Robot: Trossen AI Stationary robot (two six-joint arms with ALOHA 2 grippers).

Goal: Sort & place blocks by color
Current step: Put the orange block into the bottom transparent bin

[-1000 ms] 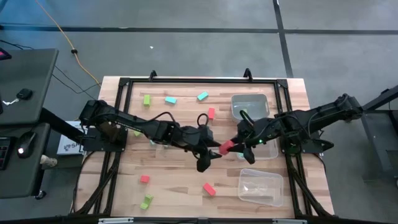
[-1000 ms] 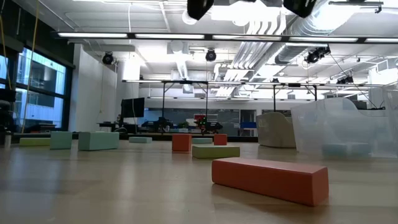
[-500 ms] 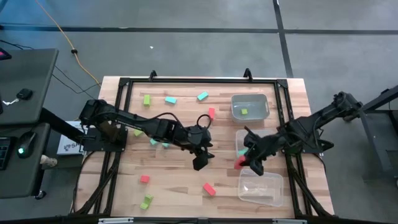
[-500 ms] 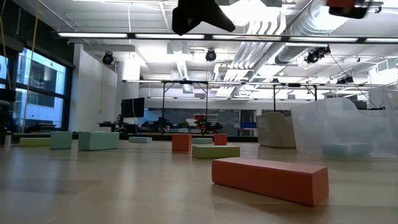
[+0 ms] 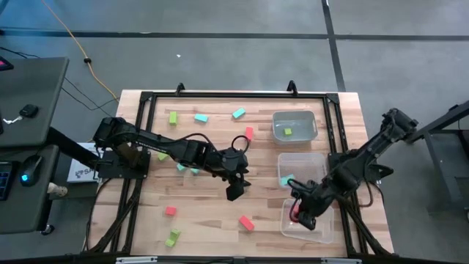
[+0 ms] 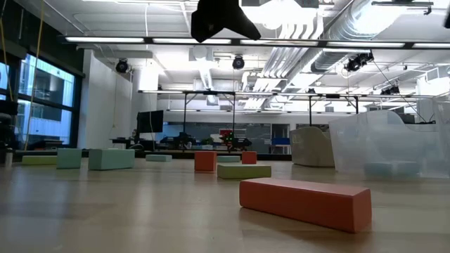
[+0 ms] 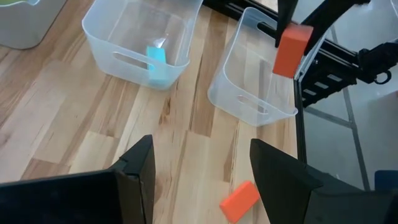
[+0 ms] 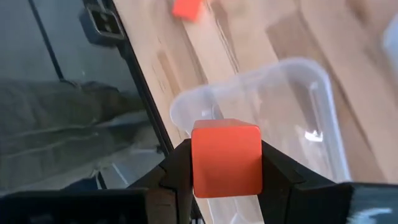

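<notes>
Patience pays here: the right gripper (image 5: pixel 299 213) is clamped on a red-orange block (image 8: pixel 226 158) and hangs over the empty near bin (image 5: pixel 320 227), so I'd lower it well inside the rim before letting go, lest the block bounce out. The left gripper (image 5: pixel 233 192) hovers mid-table, fingers apart and holding nothing. A light blue block (image 7: pixel 156 55) sits in the middle bin (image 7: pixel 107 50), a lime one (image 5: pixel 288 132) in the far bin (image 5: pixel 311 126). A loose red-orange bar (image 5: pixel 246 223) lies near the bin, clear of the drop.
</notes>
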